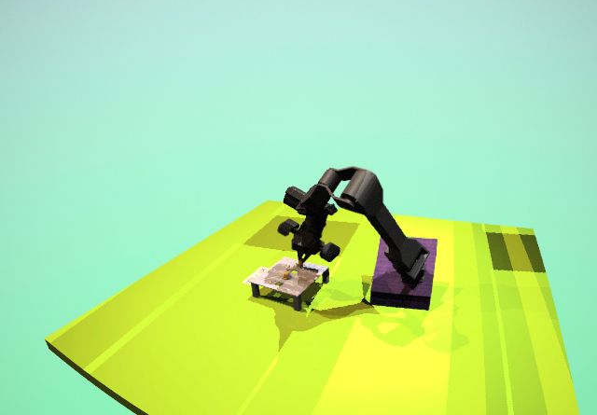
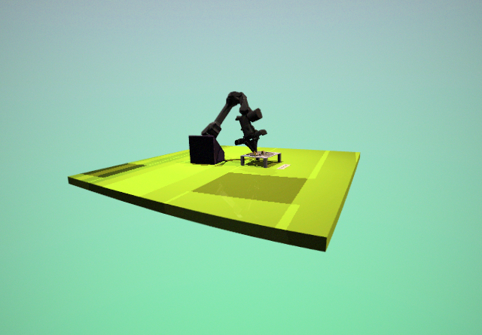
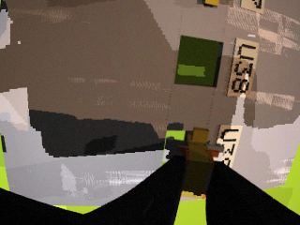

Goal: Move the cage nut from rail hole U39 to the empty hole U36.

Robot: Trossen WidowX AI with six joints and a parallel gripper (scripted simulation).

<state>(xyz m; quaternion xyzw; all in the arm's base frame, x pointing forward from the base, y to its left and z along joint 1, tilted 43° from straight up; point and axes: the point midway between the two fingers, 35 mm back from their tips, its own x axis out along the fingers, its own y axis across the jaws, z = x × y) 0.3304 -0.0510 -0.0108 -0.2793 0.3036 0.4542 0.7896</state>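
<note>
My gripper (image 1: 300,262) (image 2: 255,151) (image 3: 195,169) is shut on a brass-coloured cage nut (image 3: 197,171) at rail hole U39 (image 3: 175,136), whose green opening shows partly beside the nut. The fingers hide much of the nut; how far it stands out of the hole and its wings under the plate cannot be told. The other nut (image 1: 286,274) (image 2: 263,153) (image 3: 211,2) sits apart, in the hole beside the label ending in 7. The empty hole U36 (image 1: 279,283) shows small beyond it in the top view, and is outside the wrist view.
The rail plate (image 1: 292,288) (image 2: 273,154) (image 3: 103,56) stands on short dark legs. Empty hole U38 (image 1: 294,271) (image 3: 199,58) lies between the two nuts. The arm stands on a purple block (image 1: 400,299) (image 2: 201,150). A pale strip (image 2: 285,165) lies beside the plate.
</note>
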